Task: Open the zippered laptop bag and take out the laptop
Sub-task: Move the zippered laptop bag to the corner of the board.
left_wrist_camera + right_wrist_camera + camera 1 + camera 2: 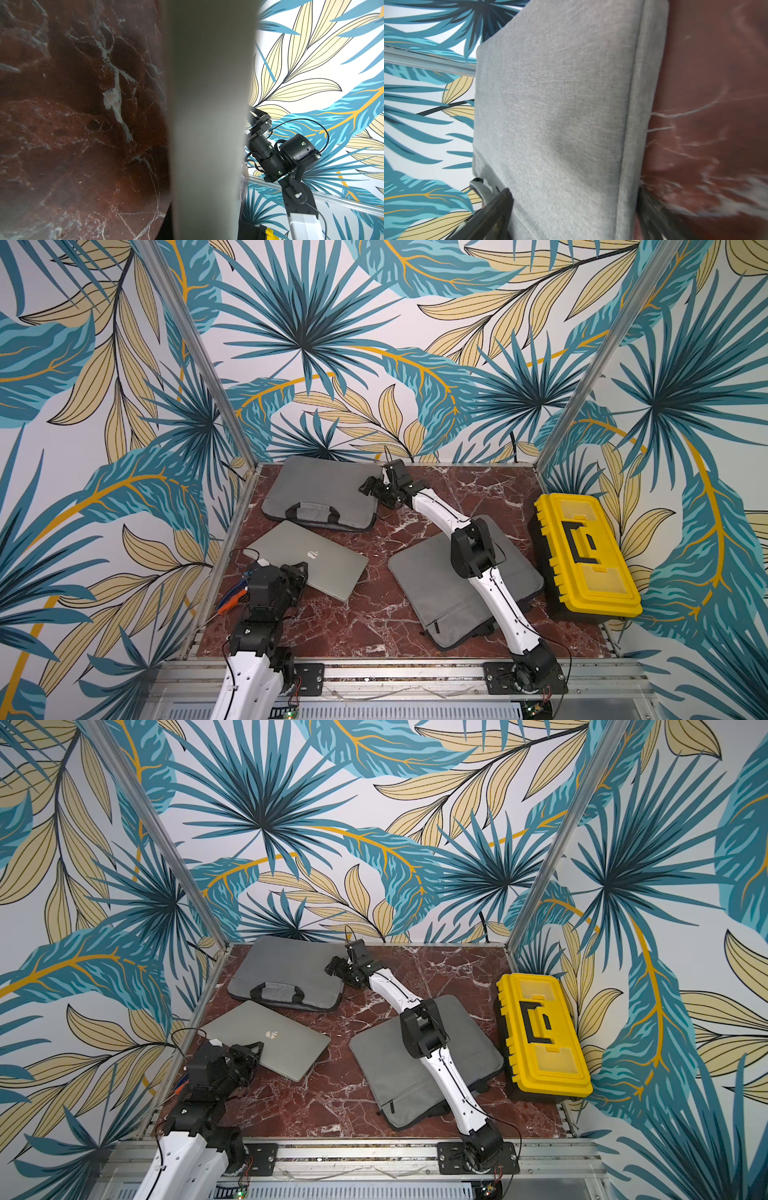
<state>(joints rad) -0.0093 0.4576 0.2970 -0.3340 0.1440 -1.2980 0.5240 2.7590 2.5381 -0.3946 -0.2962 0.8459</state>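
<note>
- Step, as I judged it: the laptop (328,543) lay out on the counter (365,614), just in front of the laptop bag (320,485); removal looked all but done
- Next move: set it flat, let go, back both arms off
- Left tool (300,572): nearly together, clamped on the laptop's near long edge
- Right tool (371,488): jaws wide apart, straddling the bag's side edge; I could not tell whether they pressed it

Closed silver laptop (307,558) lies beside grey handled bag (322,493).
</note>
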